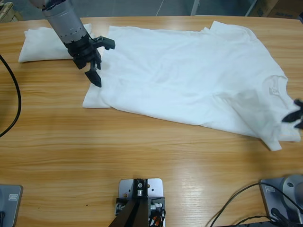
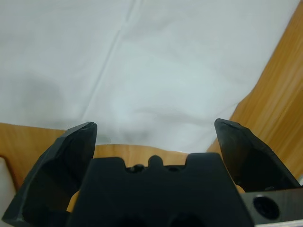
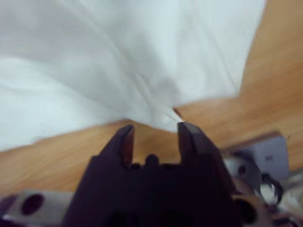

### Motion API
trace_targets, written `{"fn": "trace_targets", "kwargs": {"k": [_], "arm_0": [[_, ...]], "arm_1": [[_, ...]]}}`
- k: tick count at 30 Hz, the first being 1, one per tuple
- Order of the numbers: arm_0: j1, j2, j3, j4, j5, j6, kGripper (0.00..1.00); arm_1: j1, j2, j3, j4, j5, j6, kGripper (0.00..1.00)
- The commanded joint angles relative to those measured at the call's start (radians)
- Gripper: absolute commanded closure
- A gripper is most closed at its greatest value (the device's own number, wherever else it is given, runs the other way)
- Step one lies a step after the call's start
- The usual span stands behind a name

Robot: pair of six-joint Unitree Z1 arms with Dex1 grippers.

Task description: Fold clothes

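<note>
Even, bright overhead light in our high view; soft glare streaks on the table [image 1: 156,161] near the bottom middle. The left gripper [image 1: 94,66] casts only a faint shadow on the shirt [image 1: 189,80]. Left wrist view is sharp on the cloth [image 2: 156,71], with near parts slightly soft. Right wrist view is blurred throughout; we see the shirt [image 3: 118,61] washed out, folds smeared.

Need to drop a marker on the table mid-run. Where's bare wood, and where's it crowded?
Free: the wide front strip of table below the T-shirt, and the left edge beside the cable. Crowded: the back, with the folded white garment, left gripper and shirt; right gripper at the shirt's right edge.
</note>
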Motion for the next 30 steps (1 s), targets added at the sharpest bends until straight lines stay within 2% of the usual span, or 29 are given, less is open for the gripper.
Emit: {"fn": "trace_targets", "kwargs": {"k": [1, 5, 11, 12, 15, 17, 18, 19, 21, 22, 30], "arm_0": [[0.010, -0.079, 0.119, 0.011, -0.137, -0.012, 0.036], [0.019, -0.135, 0.208, 0.008, -0.151, -0.007, 0.036], [0.037, -0.154, 0.218, 0.007, -0.152, -0.013, 0.036], [0.037, -0.153, 0.219, 0.007, -0.153, -0.013, 0.036], [0.037, -0.147, 0.221, 0.007, -0.160, -0.014, 0.036], [0.037, -0.142, 0.224, 0.007, -0.162, -0.014, 0.036], [0.037, -0.141, 0.227, 0.007, -0.164, -0.013, 0.036], [0.037, -0.140, 0.231, 0.007, -0.166, -0.013, 0.036], [0.037, -0.140, 0.238, 0.007, -0.169, -0.010, 0.036], [0.037, -0.140, 0.241, 0.007, -0.169, -0.009, 0.036], [0.037, -0.141, 0.251, 0.009, -0.180, -0.008, 0.036]], "arm_1": [[0.025, 0.190, 0.018, -0.350, 0.133, -0.206, 0.048], [0.026, 0.311, 0.064, -0.501, 0.178, -0.235, 0.069], [0.011, 0.327, 0.098, -0.528, 0.185, -0.245, 0.072], [0.004, 0.326, 0.106, -0.533, 0.198, -0.250, 0.129], [-0.001, 0.304, 0.122, -0.540, 0.233, -0.262, 0.479], [-0.001, 0.292, 0.124, -0.541, 0.247, -0.263, 0.753], [-0.001, 0.289, 0.124, -0.541, 0.248, -0.264, 0.792], [-0.001, 0.285, 0.124, -0.542, 0.249, -0.268, 0.872], [-0.001, 0.269, 0.125, -0.542, 0.249, -0.285, 0.913], [-0.001, 0.260, 0.126, -0.542, 0.246, -0.294, 0.994], [-0.001, 0.201, 0.149, -0.542, 0.229, -0.328, 1.000]]}}
